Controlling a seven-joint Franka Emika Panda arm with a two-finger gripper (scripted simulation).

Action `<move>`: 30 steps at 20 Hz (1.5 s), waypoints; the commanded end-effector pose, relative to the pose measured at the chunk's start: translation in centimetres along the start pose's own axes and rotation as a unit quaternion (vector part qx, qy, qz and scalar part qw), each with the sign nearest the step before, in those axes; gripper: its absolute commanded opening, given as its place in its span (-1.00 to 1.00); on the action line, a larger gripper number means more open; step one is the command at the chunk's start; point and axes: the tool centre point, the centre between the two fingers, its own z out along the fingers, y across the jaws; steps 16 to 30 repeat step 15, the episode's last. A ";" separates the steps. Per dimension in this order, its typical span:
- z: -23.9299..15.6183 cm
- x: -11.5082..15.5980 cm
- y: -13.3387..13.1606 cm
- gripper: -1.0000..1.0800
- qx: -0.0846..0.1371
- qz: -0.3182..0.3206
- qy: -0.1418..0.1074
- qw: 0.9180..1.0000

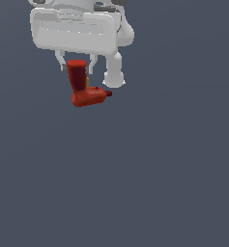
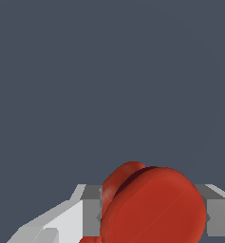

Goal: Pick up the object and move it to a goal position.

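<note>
Here, toy drill (image 1: 84, 89): one, red, handle upright.
Gripper (image 1: 76, 65): fingers (image 2: 91, 211) flank the handle; grasp unclear.
Containers: none seen.

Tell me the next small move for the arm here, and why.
Probably close the tool on the red toy drill's upright handle. In the exterior view the fingers straddle the handle top, and in the wrist view grey pads sit on either side of the red handle end with slim gaps. The pictures do not show whether it is gripped yet, so confirm the squeeze before lifting.
</note>
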 end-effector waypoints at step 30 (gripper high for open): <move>-1.8 4.2 -0.1 -1.00 0.000 0.001 0.002 1.000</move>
